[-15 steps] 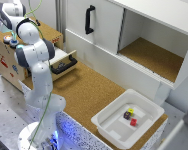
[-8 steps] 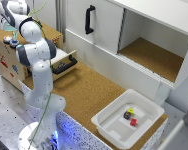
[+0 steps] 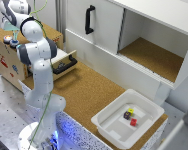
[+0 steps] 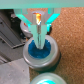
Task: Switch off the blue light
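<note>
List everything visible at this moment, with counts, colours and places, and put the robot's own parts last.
Blue light: one, blue with silver-grey rim, on the wooden box, directly under the gripper.
Orange button: one, on the box top beside the blue light.
Wooden box: one, tan, exterior view's left.
Drawer: one, pulled open, black handle.
Cabinet: one, white, with black door handle and open compartment.
Bin: one, white, holding three small blocks: yellow, dark, red.
Arm: one, white.
Gripper: one, teal fingers close together over the blue light.

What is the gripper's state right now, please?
Gripper: closed, holding nothing, fingertips poised right above the blue light.
</note>
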You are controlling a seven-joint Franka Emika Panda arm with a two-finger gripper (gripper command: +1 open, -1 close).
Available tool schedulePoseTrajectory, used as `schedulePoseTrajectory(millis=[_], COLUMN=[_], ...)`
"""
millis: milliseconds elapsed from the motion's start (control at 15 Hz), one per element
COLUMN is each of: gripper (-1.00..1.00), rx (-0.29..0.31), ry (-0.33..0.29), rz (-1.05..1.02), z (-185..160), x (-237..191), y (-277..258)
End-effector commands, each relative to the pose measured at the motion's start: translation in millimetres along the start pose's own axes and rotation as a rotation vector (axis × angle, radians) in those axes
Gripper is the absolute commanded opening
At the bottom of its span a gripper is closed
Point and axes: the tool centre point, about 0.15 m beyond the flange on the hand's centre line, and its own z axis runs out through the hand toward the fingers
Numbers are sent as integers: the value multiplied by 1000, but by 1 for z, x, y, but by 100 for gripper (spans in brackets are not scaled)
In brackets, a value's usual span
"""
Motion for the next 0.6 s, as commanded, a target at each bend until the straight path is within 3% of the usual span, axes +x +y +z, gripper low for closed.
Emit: schedulePoseTrajectory(millis=[0,200,267,400,533], gripper=[-100,-100,100,100,100], rx=[-80,-89,-127,-238,-295], ry=[-121,-30,14,67,80], rz=[-32,30,42,57,65], z=[15,4,-10,-49,-86], x=[7,7,7,5,1], y=[-8,-10,-14,-26,-41])
